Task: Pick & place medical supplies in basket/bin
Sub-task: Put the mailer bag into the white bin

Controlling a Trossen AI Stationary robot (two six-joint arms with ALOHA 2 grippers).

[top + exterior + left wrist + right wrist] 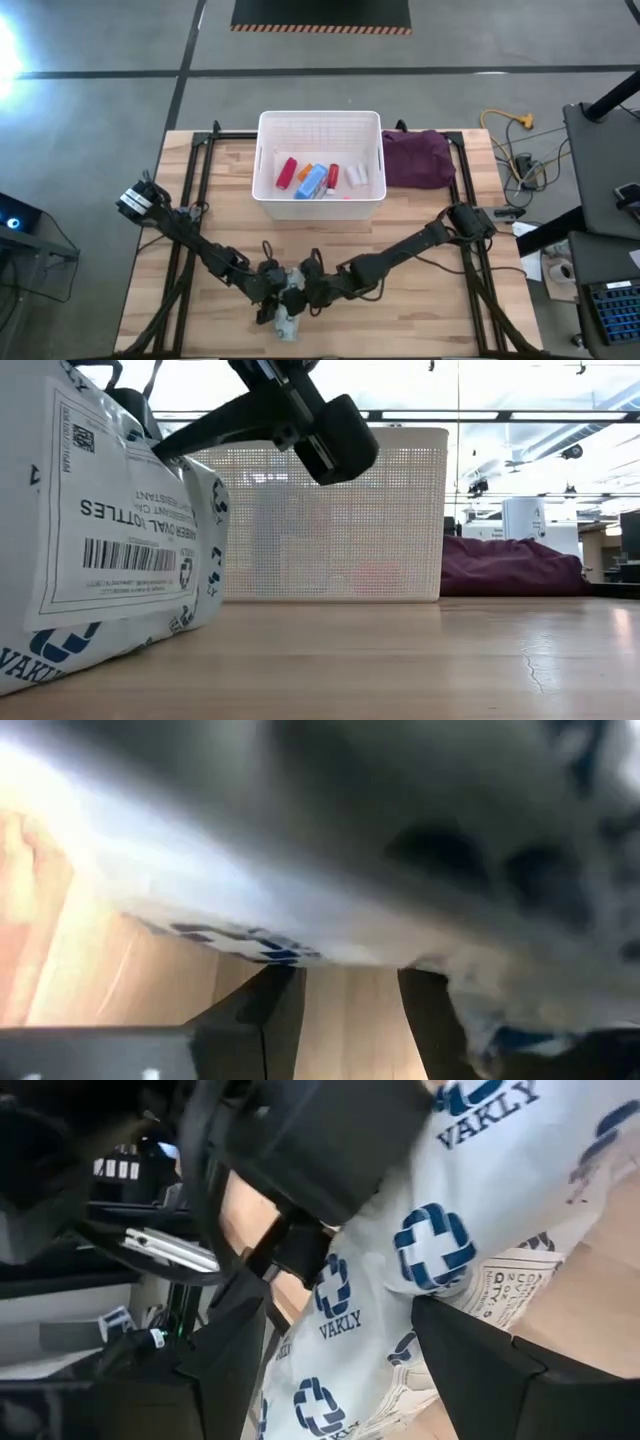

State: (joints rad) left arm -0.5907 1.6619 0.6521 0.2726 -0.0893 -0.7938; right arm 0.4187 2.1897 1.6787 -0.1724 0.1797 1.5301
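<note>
The grey patterned pouch (287, 318) with blue crosses and a barcode label stands at the table's near middle. It looms at the left of the low view (100, 530), its bottom on the wood. Both arms meet over it. My right gripper (340, 1320) has the pouch (400, 1280) between its fingers. My left gripper (350, 980) is open right beside the pouch (400, 840), with bare wood showing between its fingers. The white lattice basket (320, 118) at the far middle holds red tubes, an orange vial, a blue-white box and white bottles. My right gripper holds the pouch across its printed body (375, 1295), one finger (235, 1350) on each side, coming slanting from the table's right. The pouch's bottom rests on the table. My left gripper is close against the pouch; I cannot tell whether it touches.
The purple cloth bundle (415, 158) lies against the basket's right side, also in the low view (510, 565). The basket (340, 510) stands behind the pouch. Bare wood lies between the pouch and the basket. A dark gripper body (320, 430) hangs over the pouch.
</note>
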